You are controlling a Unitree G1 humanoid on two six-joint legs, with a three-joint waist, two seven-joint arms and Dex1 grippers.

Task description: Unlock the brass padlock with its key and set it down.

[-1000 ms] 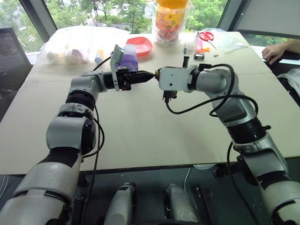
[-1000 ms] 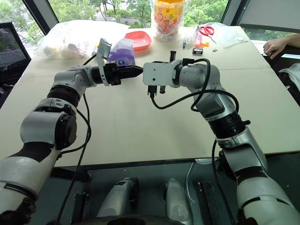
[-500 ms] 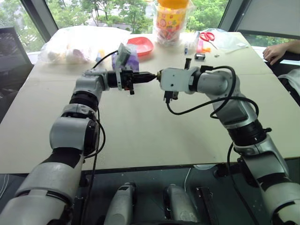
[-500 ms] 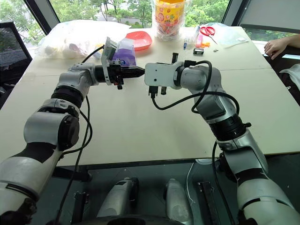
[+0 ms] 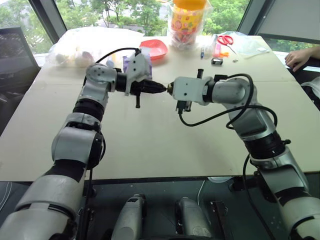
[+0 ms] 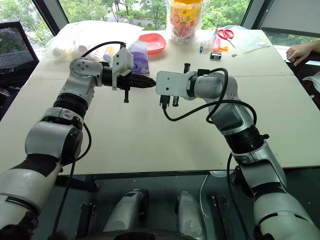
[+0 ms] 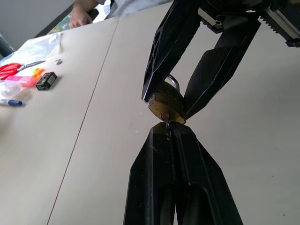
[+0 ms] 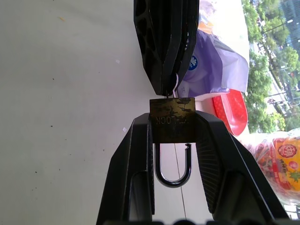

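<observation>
Above the beige table (image 5: 150, 145), near windows with trees outside, my grippers meet tip to tip. Along the far edge: red bowl (image 5: 154, 48), purple pouch (image 6: 138, 53), clear snack jar (image 5: 187, 22), scissors (image 5: 228, 39); a person's hand (image 5: 299, 57) rests at the right corner. My right gripper (image 8: 172, 123) clamps the brass padlock (image 8: 172, 120) by its sides, held above the table, shackle (image 8: 173, 164) popped open on one leg. My left gripper (image 7: 168, 132) is clenched on the key (image 7: 167, 123), which is in the keyhole.

Beige surface (image 5: 150, 145), red bowl (image 5: 154, 48) at the far side, purple bag (image 6: 138, 52) beside it, red scissors (image 5: 225, 39), colourful plastic jar (image 5: 187, 22), a person's hand (image 5: 300, 57) at the far right edge
</observation>
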